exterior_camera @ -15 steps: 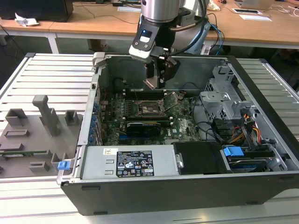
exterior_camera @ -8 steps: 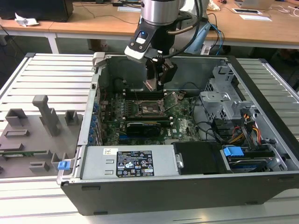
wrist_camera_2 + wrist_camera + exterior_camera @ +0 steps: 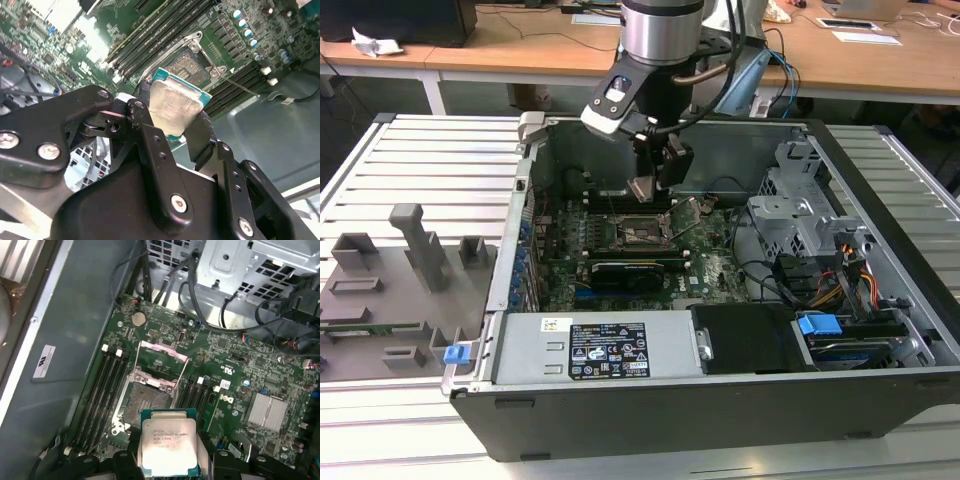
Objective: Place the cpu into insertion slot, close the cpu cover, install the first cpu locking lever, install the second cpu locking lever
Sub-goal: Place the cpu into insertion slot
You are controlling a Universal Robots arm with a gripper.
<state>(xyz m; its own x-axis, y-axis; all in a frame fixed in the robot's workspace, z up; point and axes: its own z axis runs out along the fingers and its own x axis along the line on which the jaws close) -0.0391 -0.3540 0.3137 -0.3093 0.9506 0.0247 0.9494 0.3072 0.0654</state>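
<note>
My gripper (image 3: 653,180) is shut on the cpu (image 3: 642,189), a small square chip with a pale metal top, and holds it tilted in the air above the motherboard. In both wrist views the cpu (image 3: 175,106) (image 3: 167,442) sits clamped between the black fingers (image 3: 146,131), edge to edge. The insertion slot (image 3: 144,404) (image 3: 192,64) lies just beyond the chip, its dark centre bare. The cpu cover (image 3: 160,348), a thin silver frame, stands swung up at the slot's side towards the drive cage. A thin metal lever (image 3: 239,85) sticks out beside the slot.
The open computer case (image 3: 880,200) walls in the board. A long black card (image 3: 635,270) lies in front of the slot, and memory slots (image 3: 106,385) flank it. A drive cage (image 3: 800,215) with cables sits at the exterior view's right. Grey fixtures (image 3: 415,260) stand on the table at its left.
</note>
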